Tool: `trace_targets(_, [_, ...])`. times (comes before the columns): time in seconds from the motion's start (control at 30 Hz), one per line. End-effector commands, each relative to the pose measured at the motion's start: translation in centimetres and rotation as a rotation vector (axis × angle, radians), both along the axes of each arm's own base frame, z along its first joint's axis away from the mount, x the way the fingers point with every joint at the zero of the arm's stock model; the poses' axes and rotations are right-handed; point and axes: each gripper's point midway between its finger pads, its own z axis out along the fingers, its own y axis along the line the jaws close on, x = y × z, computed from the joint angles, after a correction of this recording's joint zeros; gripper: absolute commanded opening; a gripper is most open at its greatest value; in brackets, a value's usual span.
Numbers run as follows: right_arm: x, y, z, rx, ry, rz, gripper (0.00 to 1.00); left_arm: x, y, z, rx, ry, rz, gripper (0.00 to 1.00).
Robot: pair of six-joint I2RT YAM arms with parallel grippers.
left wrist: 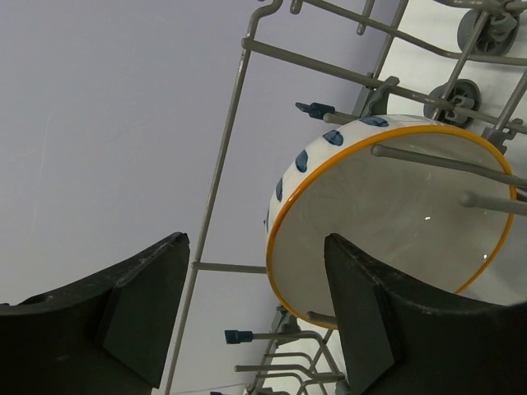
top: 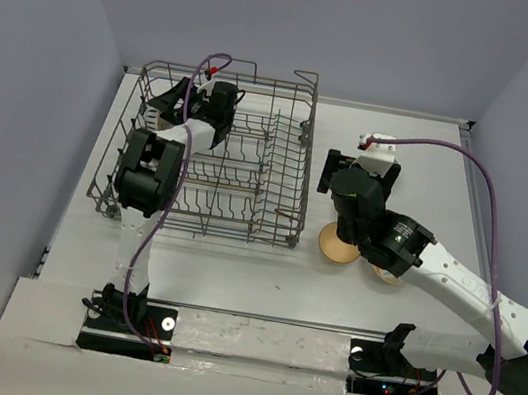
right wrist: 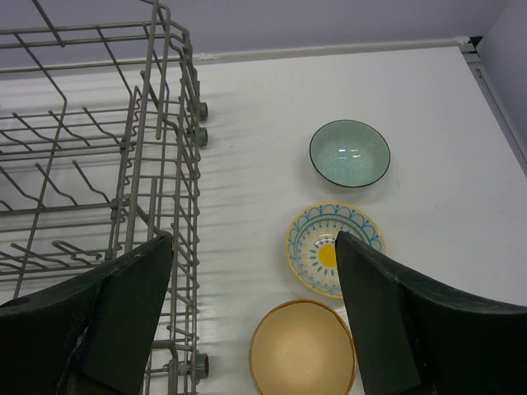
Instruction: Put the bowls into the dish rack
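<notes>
A white bowl (left wrist: 387, 214) with an orange rim and blue spots stands on edge between the tines in the dish rack's (top: 249, 165) far left corner. My left gripper (left wrist: 257, 240) is open right in front of it, with its right finger overlapping the bowl's lower rim and its left finger well apart. My right gripper (right wrist: 254, 239) hangs open above the table just right of the rack and holds nothing. Below it lie a pale teal bowl (right wrist: 349, 153), a yellow-and-blue floral bowl (right wrist: 317, 247) and a plain tan bowl (right wrist: 302, 358).
The rack's tall right wall (right wrist: 177, 164) stands close to the row of bowls. In the top view a whitish bowl (top: 390, 275) shows partly under the right arm, next to the tan bowl (top: 337, 248). Grey walls close in the table.
</notes>
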Motion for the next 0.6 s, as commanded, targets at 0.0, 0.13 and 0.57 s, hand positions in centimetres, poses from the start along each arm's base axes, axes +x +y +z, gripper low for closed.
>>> trace_targets(0.0, [0.0, 0.1, 1.9, 0.073, -0.053, -0.021, 0.85, -0.4, -0.9, 6.5, -0.077, -0.183, -0.008, 0.80])
trace_targets(0.13, [0.0, 0.3, 2.1, 0.076, -0.054, -0.015, 0.85, -0.2, -1.8, 7.7, -0.147, -0.245, -0.047, 0.80])
trace_targets(0.57, [0.5, -1.0, 3.0, 0.061, -0.078, -0.092, 0.86, -1.9, -8.6, 11.9, -0.584, -0.370, -0.248, 0.78])
